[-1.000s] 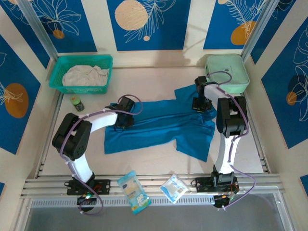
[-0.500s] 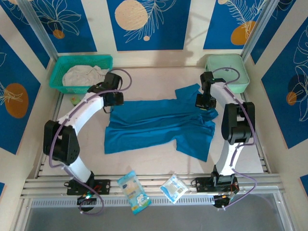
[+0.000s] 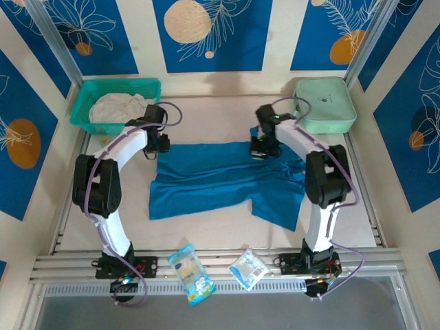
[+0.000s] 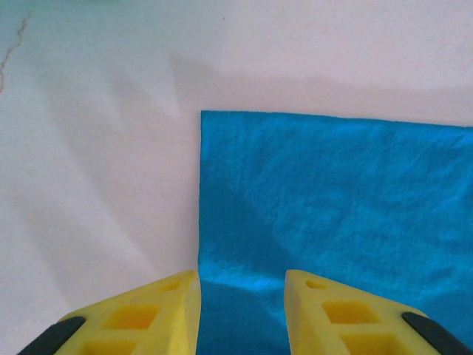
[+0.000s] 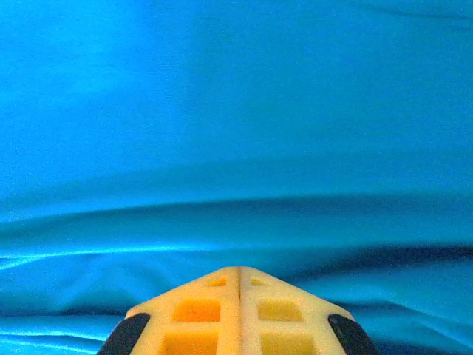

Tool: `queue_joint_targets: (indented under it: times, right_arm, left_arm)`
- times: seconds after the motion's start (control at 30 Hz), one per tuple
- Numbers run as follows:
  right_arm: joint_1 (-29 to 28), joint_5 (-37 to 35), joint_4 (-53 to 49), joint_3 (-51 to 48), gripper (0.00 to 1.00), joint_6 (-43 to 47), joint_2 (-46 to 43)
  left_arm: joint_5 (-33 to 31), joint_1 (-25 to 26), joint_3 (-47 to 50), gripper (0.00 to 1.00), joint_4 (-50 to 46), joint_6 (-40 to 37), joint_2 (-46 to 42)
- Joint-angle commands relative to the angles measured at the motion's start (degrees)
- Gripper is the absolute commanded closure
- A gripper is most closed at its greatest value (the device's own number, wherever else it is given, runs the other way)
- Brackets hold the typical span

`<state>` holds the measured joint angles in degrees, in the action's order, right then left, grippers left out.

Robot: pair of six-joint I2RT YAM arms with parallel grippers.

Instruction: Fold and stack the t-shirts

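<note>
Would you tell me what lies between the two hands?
The far edge of the teal shirt runs from the left hand to the right hand, as the top view shows.

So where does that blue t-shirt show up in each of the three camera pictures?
Top external: the teal-blue t-shirt lies spread between the arms.
Left wrist: its cloth takes the right and lower part, under the open left gripper.
Right wrist: its wrinkled cloth lies ahead of the right gripper, shut on it.
Shared landmark: the shirt's far left corner, seen from above and by the left wrist.
</note>
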<state>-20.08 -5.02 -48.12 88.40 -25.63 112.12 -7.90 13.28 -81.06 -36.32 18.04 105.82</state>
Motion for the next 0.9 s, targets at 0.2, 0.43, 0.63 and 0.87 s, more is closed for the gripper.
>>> queue_joint_targets:
  times: [0.2, 0.43, 0.63, 0.87]
  right_arm:
    - [-10.0, 10.1, 0.1, 21.6, 1.0, -8.2, 20.1]
    - [-10.6, 7.1, -3.0, 25.8, 1.0, -9.4, 25.6]
    - [-10.0, 4.8, -2.0, 18.4, 1.0, -8.9, 21.8]
    - [-10.0, 4.9, -1.0, 14.5, 1.0, -8.4, 20.1]
  left_arm:
    - [4.5, -3.0, -0.6, 0.63, 3.3, -0.5, 1.7]
    - [8.1, -3.0, -1.4, 0.43, 4.5, -1.3, 4.6]
    - [9.5, -2.9, -3.8, 0.42, 5.1, -1.5, 8.5]
    - [9.1, -2.9, -11.5, 0.46, 4.8, -2.5, 16.2]
